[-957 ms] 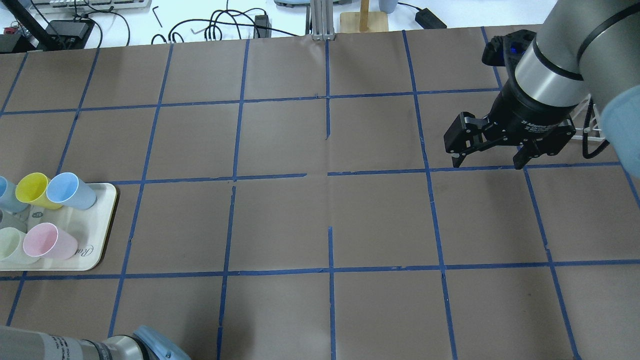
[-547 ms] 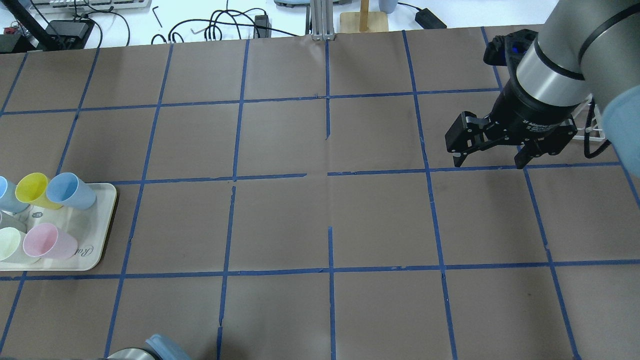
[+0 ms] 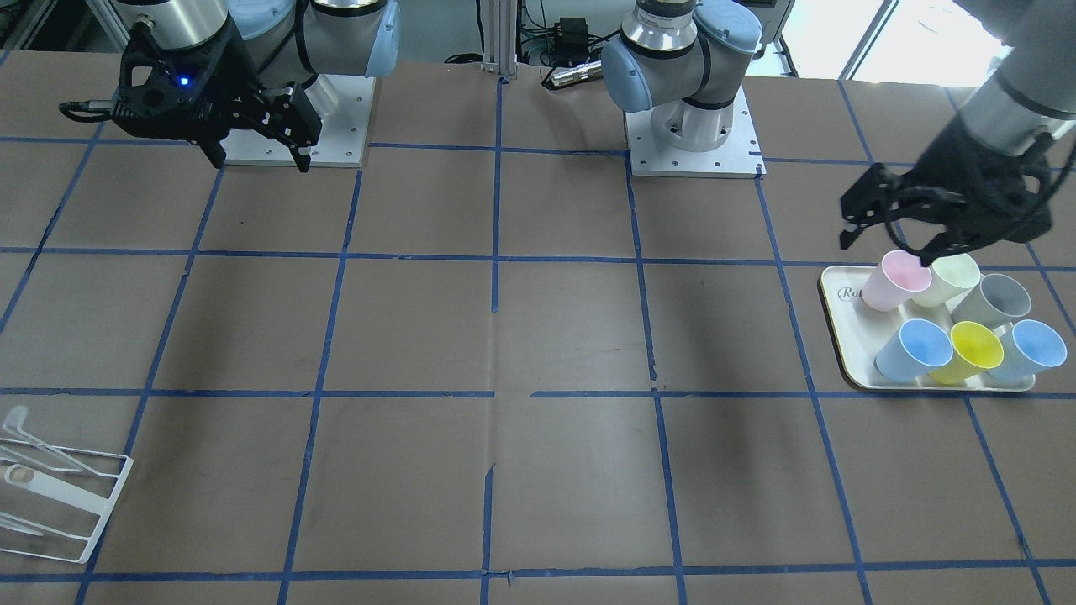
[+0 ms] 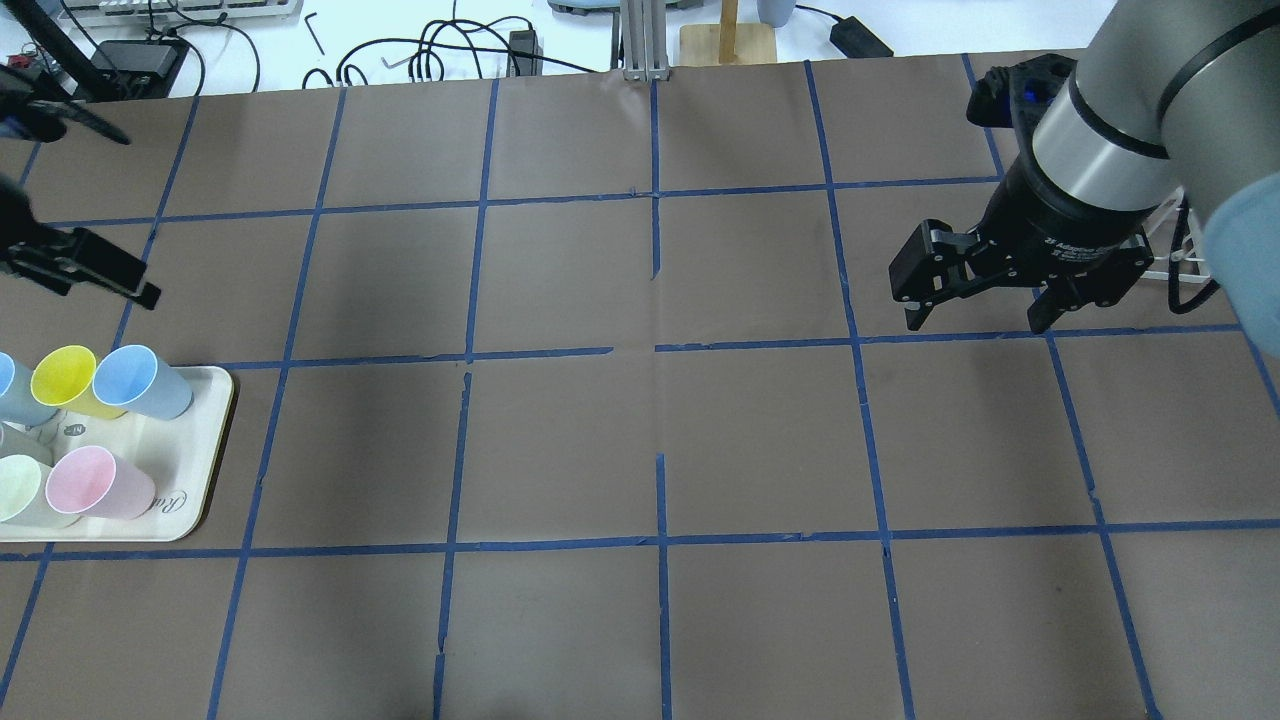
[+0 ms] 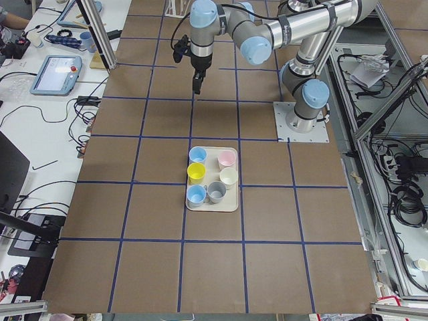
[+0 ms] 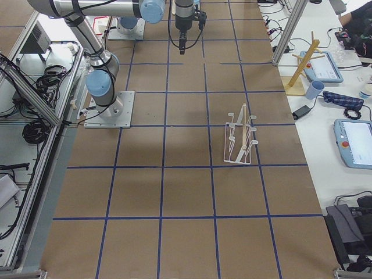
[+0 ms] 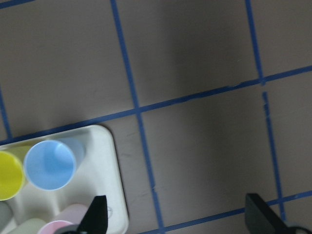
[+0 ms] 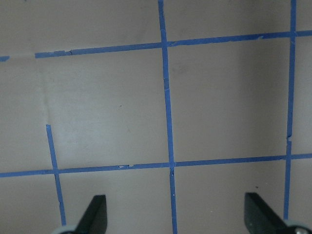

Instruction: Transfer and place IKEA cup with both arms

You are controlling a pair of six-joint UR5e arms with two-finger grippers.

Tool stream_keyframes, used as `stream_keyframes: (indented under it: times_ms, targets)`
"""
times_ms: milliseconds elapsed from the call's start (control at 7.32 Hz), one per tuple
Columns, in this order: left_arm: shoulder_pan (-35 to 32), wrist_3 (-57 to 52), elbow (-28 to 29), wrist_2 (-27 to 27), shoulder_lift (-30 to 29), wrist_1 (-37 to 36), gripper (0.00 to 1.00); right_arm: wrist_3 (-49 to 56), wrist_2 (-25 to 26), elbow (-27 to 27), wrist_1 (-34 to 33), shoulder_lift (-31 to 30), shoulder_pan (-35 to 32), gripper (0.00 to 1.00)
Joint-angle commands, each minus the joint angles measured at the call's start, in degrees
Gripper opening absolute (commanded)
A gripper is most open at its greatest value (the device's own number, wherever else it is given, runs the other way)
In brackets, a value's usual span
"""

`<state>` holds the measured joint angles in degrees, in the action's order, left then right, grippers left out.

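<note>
The IKEA cup (image 3: pixel 996 300) is standing upright on its base, its mouth opening upward and its long axis running vertical. It is sitting in the cream tray (image 3: pixel 851 336), in the corner on the robot's side at the leftward end of that row. The pale yellow-green cup (image 3: pixel 946 279) is standing just beside it, with the pink cup (image 3: pixel 893 281) beyond. Two light-blue cups (image 3: pixel 916 349) and a yellow cup (image 3: pixel 975 351) are filling the other row. The left arm (image 3: pixel 1009 109) is reaching out over the tray with its wrist aiming down. The left tool (image 3: pixel 884 250) is hanging above the pink cup at the tray's inward end, fingers spread wide and gripping nothing, off to the side of the grey cup. The right arm (image 4: pixel 1110 130) is holding the right tool (image 4: pixel 978 326) above the tabletop (image 4: pixel 560 450), pointing down, likewise splayed and holding nothing. A white wire rack (image 3: pixel 50 496) is lying farther out toward the operators' edge. Brown squares marked by blue tape lines (image 4: pixel 660 500) are surrounding the tray, and several are stretching between it and the right tool.
</note>
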<state>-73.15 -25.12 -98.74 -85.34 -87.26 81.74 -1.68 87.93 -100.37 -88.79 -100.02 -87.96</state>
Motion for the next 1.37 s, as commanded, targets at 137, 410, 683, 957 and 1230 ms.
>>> stream_keyframes:
  times_ms: [137,410,683,957,1230]
  targets:
    - [-17.08,27.96,4.5,-0.26,-1.33,1.57,1.0,0.01,0.05,0.0,-0.15,0.0,0.07,1.0]
    - [-17.64,28.9,9.93,-0.61,-3.34,8.56,1.0,0.09,0.05,0.0,-0.15,0.0,0.07,1.0]
    - [-17.64,28.9,14.53,-1.4,-7.47,9.75,1.0,0.09,0.14,0.09,-0.07,-0.09,0.25,1.0]
    - [-18.08,28.81,14.37,-5.35,-6.53,11.5,1.0,0.09,-0.03,0.26,-0.07,-0.09,0.25,1.0]
    - [-17.91,27.16,15.16,-5.36,-7.05,11.77,1.0,0.01,-0.12,0.18,-0.07,-0.09,0.25,1.0]
